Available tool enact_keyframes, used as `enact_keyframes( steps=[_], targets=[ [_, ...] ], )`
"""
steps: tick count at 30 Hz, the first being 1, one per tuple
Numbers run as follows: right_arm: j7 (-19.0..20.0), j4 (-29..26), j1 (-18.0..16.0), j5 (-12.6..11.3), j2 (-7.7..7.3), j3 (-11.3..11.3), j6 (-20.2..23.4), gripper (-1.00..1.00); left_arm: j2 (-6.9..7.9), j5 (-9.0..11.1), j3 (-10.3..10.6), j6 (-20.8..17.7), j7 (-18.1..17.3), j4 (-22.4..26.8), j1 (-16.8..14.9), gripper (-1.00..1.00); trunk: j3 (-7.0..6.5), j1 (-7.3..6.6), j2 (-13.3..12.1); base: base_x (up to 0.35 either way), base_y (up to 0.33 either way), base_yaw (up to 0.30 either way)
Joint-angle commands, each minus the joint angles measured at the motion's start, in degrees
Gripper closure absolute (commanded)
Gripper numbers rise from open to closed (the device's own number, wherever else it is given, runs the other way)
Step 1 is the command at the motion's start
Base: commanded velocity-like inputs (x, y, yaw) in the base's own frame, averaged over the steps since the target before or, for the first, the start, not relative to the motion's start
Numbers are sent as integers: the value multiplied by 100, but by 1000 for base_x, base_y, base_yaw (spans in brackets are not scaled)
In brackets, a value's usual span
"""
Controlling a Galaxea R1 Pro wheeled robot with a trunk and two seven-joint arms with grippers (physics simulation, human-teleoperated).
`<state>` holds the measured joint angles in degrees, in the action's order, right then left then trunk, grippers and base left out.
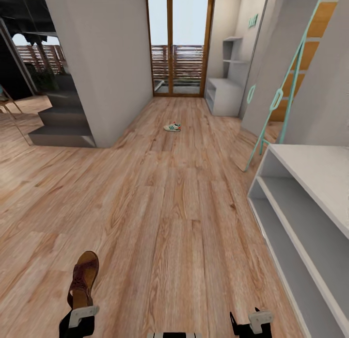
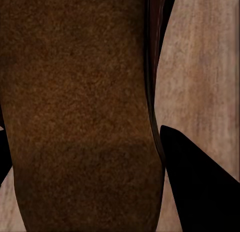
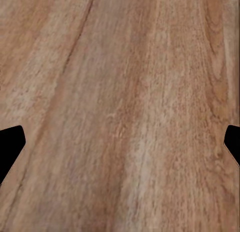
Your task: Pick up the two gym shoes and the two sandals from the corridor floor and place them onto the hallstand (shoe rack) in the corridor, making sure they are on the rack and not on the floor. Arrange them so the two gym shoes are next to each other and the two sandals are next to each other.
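Note:
One dark reddish-brown sandal (image 1: pixel 83 279) with a tan footbed sticks up from my left gripper (image 1: pixel 80 321) at the picture's lower left, above the corridor floor (image 1: pixel 169 207). In the left wrist view its footbed (image 2: pixel 80 92) lies between the dark fingers (image 2: pixel 200 187), and the gripper (image 2: pixel 82 142) is shut on it. One white gym shoe (image 1: pixel 172 127) with green stripes lies on the floor far down the corridor. The pale grey hallstand (image 1: pixel 224 96) stands at the far right, near the glass door. My right gripper (image 1: pixel 252 323) is open over bare planks (image 3: pixel 120 147).
A white two-shelf bench (image 1: pixel 300 202) runs along the near right wall, with a teal ladder-like frame (image 1: pixel 276 100) beyond it. A grey wall block (image 1: pixel 102 61) and dark steps (image 1: pixel 60 124) stand at the left. A glass door (image 1: pixel 180 42) closes the corridor's far end.

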<state>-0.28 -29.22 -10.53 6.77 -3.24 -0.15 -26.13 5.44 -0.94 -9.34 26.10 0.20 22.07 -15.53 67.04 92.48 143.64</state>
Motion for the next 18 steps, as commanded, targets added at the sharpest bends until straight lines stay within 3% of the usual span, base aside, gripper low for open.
enact_keyframes(
  steps=[1,18],
  targets=[
    [-1,4,-2,35,-1,-3,-14,-100,-4,-24,-15,18,3,-10,-3,100,-28,-3,0,0,0,0],
    [1,3,-2,35,7,-3,-6,-100,6,-24,-15,18,3,-19,-3,100,-556,-47,-23,0,0,0]
  ],
)
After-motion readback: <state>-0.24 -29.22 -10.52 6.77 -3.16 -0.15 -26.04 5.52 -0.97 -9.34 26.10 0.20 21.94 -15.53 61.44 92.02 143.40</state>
